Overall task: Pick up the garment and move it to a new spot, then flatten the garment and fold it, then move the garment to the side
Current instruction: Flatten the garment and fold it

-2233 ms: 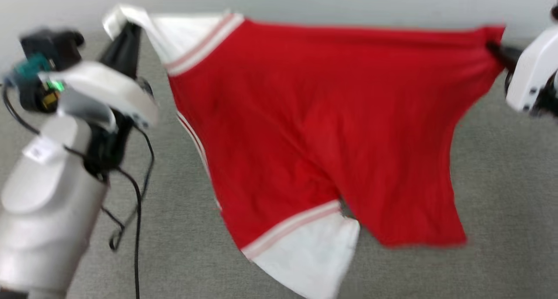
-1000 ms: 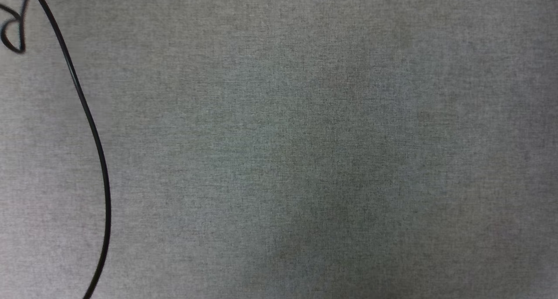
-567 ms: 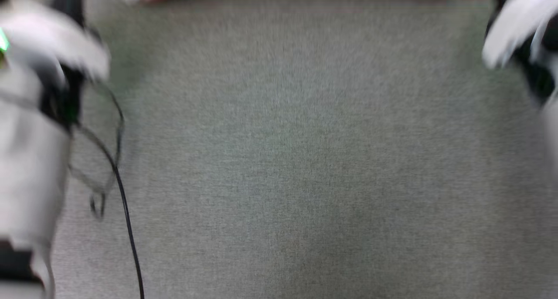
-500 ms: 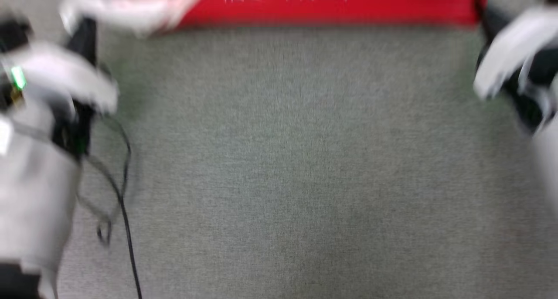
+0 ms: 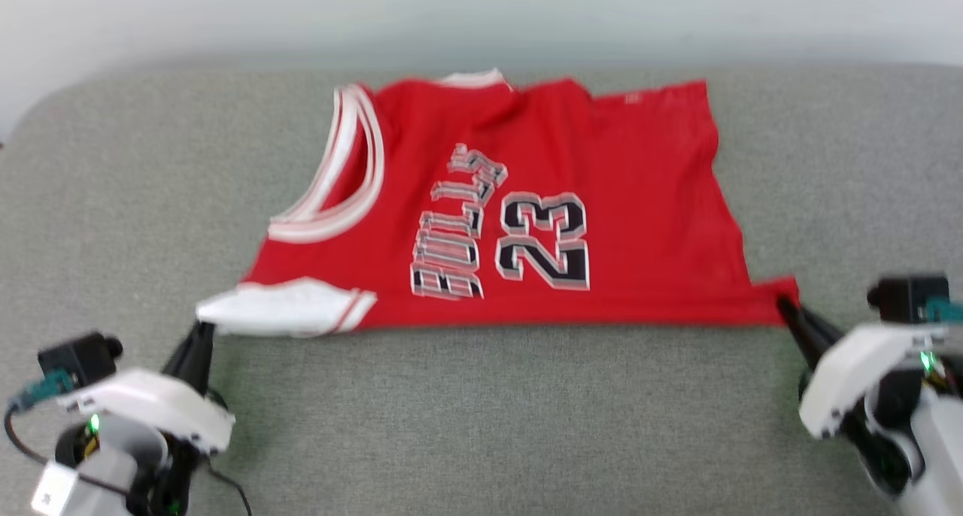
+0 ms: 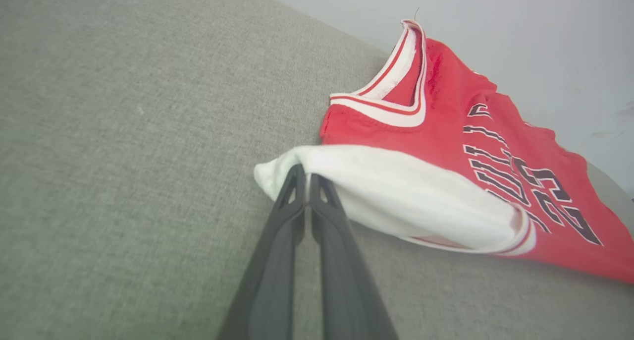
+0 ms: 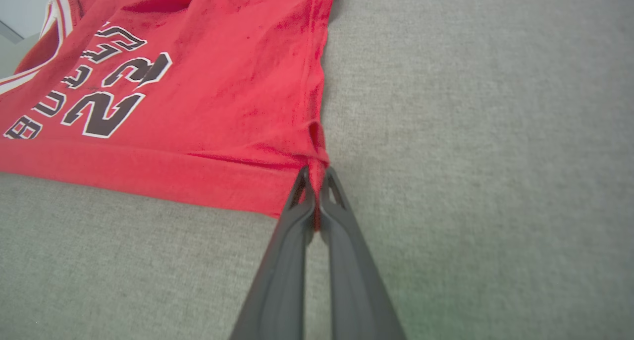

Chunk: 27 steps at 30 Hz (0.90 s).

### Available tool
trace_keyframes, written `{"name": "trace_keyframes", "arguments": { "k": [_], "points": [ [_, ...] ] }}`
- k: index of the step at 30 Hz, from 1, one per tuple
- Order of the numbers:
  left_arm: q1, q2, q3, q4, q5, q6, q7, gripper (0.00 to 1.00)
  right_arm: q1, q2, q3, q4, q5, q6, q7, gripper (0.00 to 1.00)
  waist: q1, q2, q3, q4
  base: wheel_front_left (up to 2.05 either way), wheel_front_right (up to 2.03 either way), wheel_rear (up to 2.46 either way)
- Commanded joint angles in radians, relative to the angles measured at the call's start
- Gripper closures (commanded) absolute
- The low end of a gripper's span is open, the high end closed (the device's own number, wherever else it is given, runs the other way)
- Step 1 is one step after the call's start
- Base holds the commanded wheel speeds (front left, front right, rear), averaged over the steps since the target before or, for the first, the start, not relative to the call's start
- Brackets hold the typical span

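The garment, a red jersey with black lettering and a white sleeve, lies spread on the grey surface with its collar toward the left. My left gripper is shut on the white sleeve's tip, and the left wrist view shows that gripper pinching the sleeve of the garment. My right gripper is shut on the near red hem corner. In the right wrist view that gripper clamps the corner of the garment. The far sleeve is hidden.
A grey fabric surface stretches under everything, with a pale wall behind its far edge. Bare fabric lies between the jersey and me and to both sides. A thin black cable hangs by my left forearm.
The head camera swung down to bare fabric and back up. The garment went from hanging stretched between both grippers to lying flat, front up, with both grippers lower and nearer me.
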<state>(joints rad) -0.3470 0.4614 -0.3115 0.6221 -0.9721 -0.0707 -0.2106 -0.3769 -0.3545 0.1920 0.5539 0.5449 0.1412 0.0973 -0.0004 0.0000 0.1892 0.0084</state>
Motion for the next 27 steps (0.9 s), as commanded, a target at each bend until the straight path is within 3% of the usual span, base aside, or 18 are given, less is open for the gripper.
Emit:
{"name": "trace_keyframes", "arguments": {
  "k": [1,7,16,23,27],
  "points": [
    [0.034,0.048,0.033,0.011,-0.01,0.034,-0.006,1.0,0.035,-0.046,-0.042,0.007,-0.004,-0.019,-0.004,1.0,0.0004,0.0,-0.047,0.006,0.0,0.0,0.0],
    [0.264,0.068,0.038,-0.167,-0.034,0.129,0.03,1.0,0.281,0.019,-0.165,-0.155,-0.032,-0.018,0.029,1.0,0.0004,0.0,-0.129,0.014,0.0,0.0,0.0],
    [0.556,0.104,0.044,-0.489,-0.063,0.268,0.092,1.0,0.61,0.178,-0.318,-0.45,-0.134,-0.015,0.169,1.0,0.0004,0.0,-0.197,0.039,0.0,0.0,0.0],
    [0.647,0.15,0.051,-0.677,-0.057,0.343,0.137,1.0,0.71,0.24,-0.368,-0.598,-0.191,-0.012,0.251,1.0,0.0004,0.0,-0.202,0.049,0.0,0.0,0.0],
    [0.602,0.16,0.042,-0.732,-0.041,0.351,0.156,1.0,0.675,0.241,-0.363,-0.638,-0.205,-0.012,0.281,1.0,0.0004,0.0,-0.192,0.045,0.0,0.0,0.0]
  ]
}}
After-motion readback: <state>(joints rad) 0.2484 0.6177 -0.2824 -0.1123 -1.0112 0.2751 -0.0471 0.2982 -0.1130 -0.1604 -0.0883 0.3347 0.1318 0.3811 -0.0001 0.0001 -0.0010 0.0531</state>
